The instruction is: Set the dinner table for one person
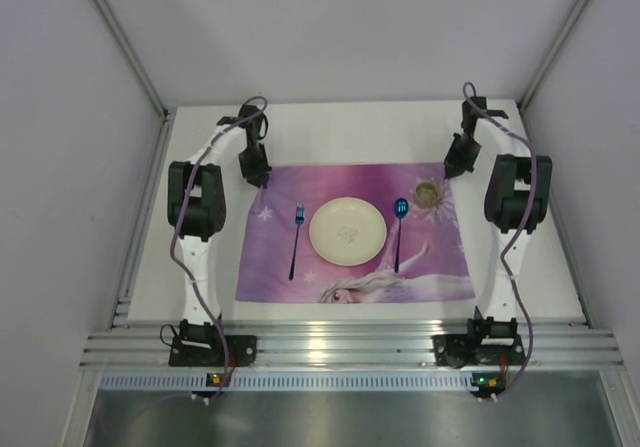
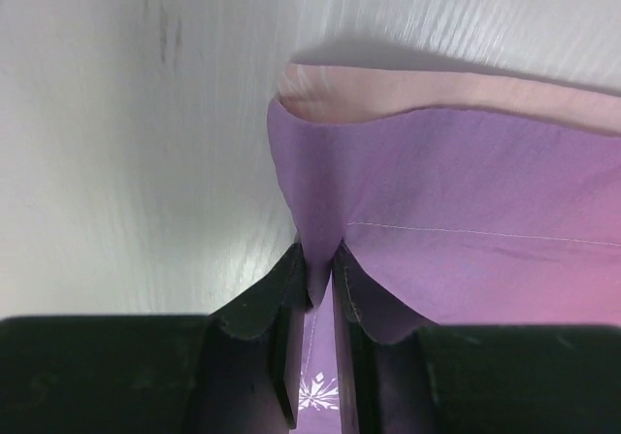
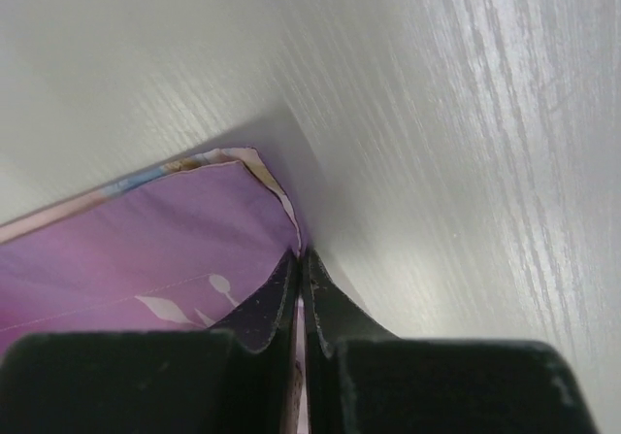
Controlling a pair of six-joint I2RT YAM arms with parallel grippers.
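Note:
A purple princess placemat [image 1: 350,267] lies on the white dinner table [image 1: 350,132]. On it stand a cream plate [image 1: 347,231], a blue fork [image 1: 296,239] to its left, a blue spoon [image 1: 399,229] to its right and a small brown cup [image 1: 428,192] at the far right. My left gripper [image 1: 258,175] is shut on the placemat's far left corner [image 2: 320,250], which is pinched up and folded. My right gripper [image 1: 455,167] is shut on the far right corner [image 3: 281,220].
Grey walls and metal rails enclose the table on the left, right and back. An aluminium rail [image 1: 350,347] runs along the near edge between the arm bases. Bare white tabletop [image 3: 466,162] lies beyond the placemat.

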